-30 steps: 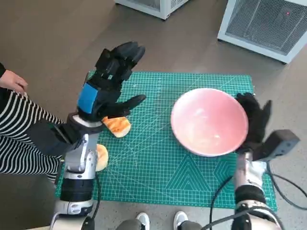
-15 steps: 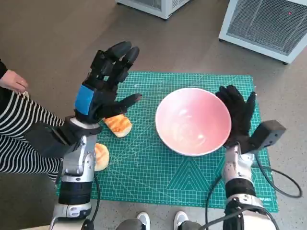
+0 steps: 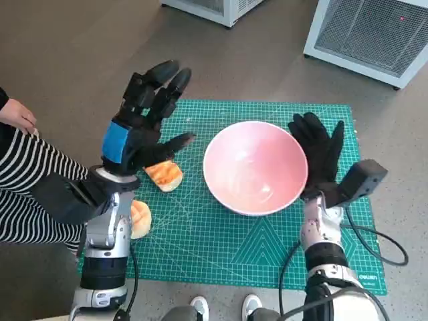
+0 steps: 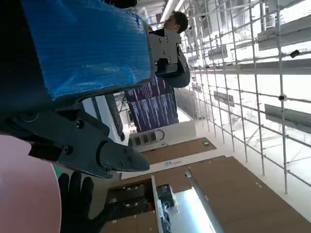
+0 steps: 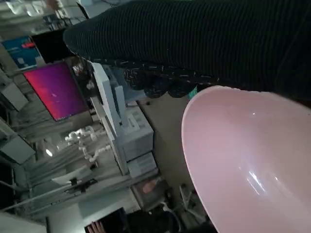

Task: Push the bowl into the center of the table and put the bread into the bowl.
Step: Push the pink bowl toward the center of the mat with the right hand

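A pink bowl (image 3: pixel 255 166) stands on the green cutting mat (image 3: pixel 221 247), a little right of its middle; it also fills part of the right wrist view (image 5: pixel 252 155). My gloved right hand (image 3: pixel 318 152) lies flat against the bowl's right side, fingers spread. A toasted bread piece (image 3: pixel 164 174) lies on the mat left of the bowl. Another bread piece (image 3: pixel 139 218) sits at the mat's left edge, partly behind my forearm. My left hand (image 3: pixel 141 122) hovers above the first bread, fingers spread, holding nothing.
A person in a striped garment (image 3: pixel 23 194) sits at the left, one hand (image 3: pixel 17 115) near the table. White appliances (image 3: pixel 368 33) stand on the floor beyond the table. My shoes (image 3: pixel 221 307) show at the near edge.
My right hand has pushed the bowl leftward across the mat toward its middle. The left hand has stayed raised above the bread, shifting only slightly.
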